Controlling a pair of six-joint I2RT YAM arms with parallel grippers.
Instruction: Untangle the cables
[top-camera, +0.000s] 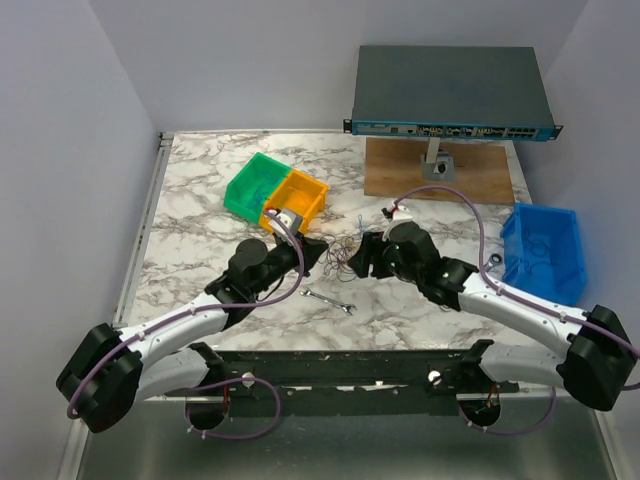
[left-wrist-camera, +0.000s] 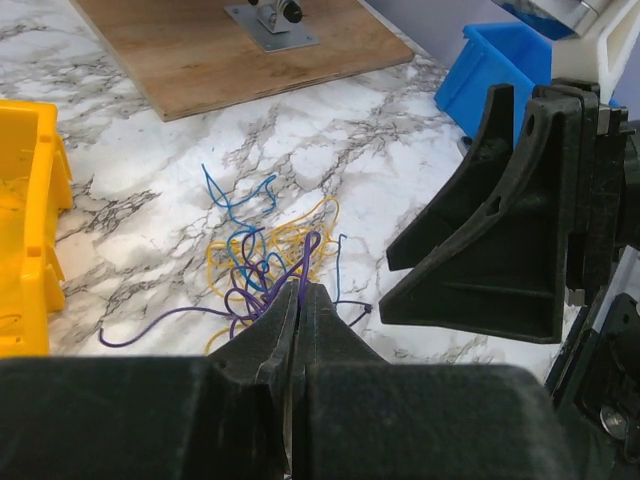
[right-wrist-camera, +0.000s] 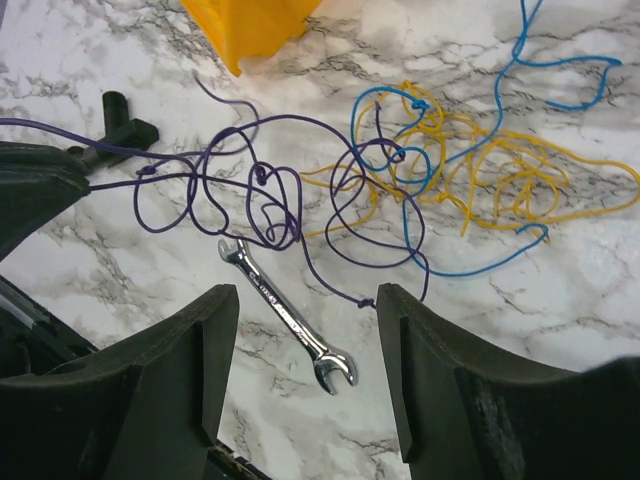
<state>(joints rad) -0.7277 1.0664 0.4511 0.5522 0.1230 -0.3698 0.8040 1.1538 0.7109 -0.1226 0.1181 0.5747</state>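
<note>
While left pincer (left-wrist-camera: 300, 293) clamps cables (left-wrist-camera: 255, 265), wrench (right-wrist-camera: 285, 312) nearby

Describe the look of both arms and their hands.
The left arm and right arm have white links, black joints and a thin purple hose looping alongside. The left hand and right hand are matte black with wedge-shaped fingers.
</note>
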